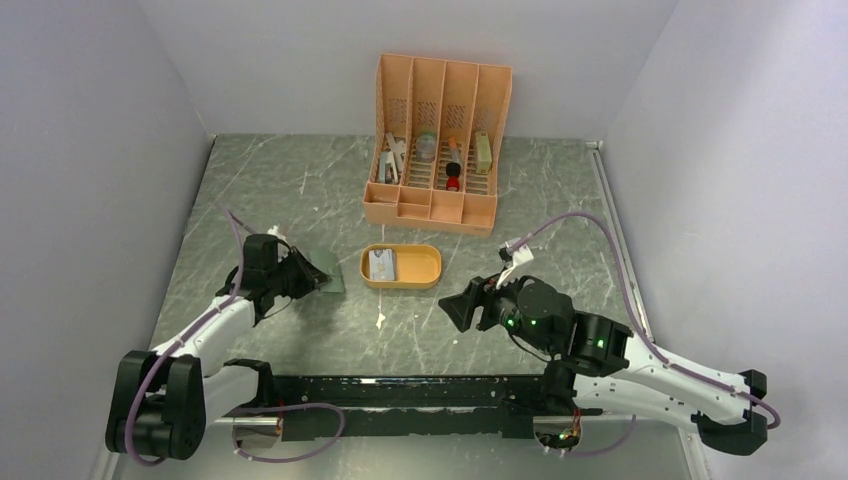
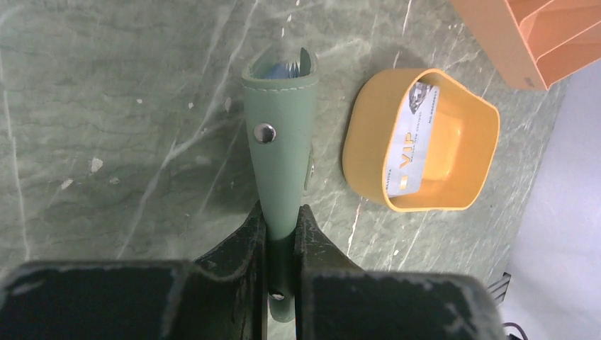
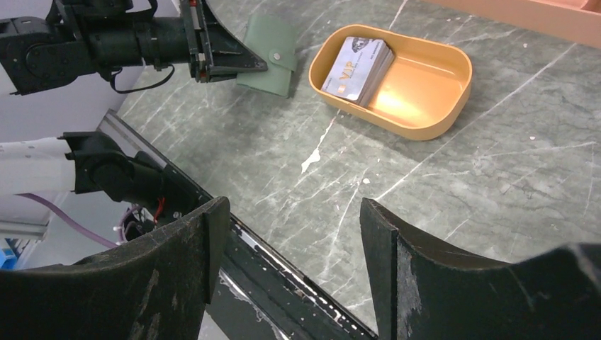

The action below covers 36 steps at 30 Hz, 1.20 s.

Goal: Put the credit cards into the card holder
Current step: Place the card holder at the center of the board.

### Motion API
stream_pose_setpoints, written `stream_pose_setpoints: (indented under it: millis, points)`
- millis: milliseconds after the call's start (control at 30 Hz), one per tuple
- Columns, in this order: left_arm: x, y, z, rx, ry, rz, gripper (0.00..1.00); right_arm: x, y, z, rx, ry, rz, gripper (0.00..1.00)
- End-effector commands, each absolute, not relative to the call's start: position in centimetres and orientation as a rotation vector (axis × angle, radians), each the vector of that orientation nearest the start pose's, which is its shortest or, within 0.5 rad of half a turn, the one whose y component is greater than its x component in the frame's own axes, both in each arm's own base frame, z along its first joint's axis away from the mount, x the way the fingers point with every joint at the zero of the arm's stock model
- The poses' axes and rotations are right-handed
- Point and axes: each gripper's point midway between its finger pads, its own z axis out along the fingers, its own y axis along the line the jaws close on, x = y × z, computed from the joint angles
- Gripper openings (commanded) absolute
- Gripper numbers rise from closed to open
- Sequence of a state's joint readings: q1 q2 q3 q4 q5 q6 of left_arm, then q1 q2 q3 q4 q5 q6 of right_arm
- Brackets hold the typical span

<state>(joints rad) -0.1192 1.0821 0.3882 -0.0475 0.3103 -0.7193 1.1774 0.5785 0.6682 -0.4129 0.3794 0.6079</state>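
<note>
- The left gripper (image 2: pixel 281 221) is clamped tight on the near edge of the card holder (image 2: pixel 280 134), a grey-green wallet with a metal snap (its far end gapes slightly).
- The holder sits over the marble table (image 2: pixel 127 127), just left of the orange oval tray (image 2: pixel 360 157) and not touching it.
- The credit cards (image 2: pixel 413 142) are stacked inside the tray's left end.
- The right gripper (image 3: pixel 292 216) hangs spread wide and empty, near the tray.
</note>
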Motion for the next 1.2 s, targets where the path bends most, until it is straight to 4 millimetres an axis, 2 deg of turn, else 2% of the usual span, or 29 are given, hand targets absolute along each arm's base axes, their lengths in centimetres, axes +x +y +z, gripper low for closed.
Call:
stream_pose_setpoints:
  millis: [0,133,367,600,800,1167]
  points:
    - [27.2,-12.1,6.9,-0.513,2.273,-0.861,0.05,14.2,22.4,23.1,-0.267,1.936,0.855,0.71]
    - [27.6,-12.8,7.2,-0.498,2.263,-0.919,0.05,14.1,22.4,23.1,-0.258,1.934,0.869,0.71]
    - [27.8,-13.1,5.9,-0.533,2.280,-0.944,0.05,14.0,22.5,23.0,-0.256,1.937,0.884,0.70]
    - [27.4,-12.6,4.8,-0.550,2.327,-0.898,0.05,14.0,22.7,22.9,-0.263,1.943,0.880,0.70]
    - [27.1,-11.9,4.0,-0.573,2.366,-0.830,0.19,14.0,23.0,22.8,-0.272,1.948,0.878,0.70]
    - [27.2,-10.8,3.6,-0.593,2.387,-0.735,0.23,14.1,23.0,22.7,-0.272,1.950,0.872,0.70]
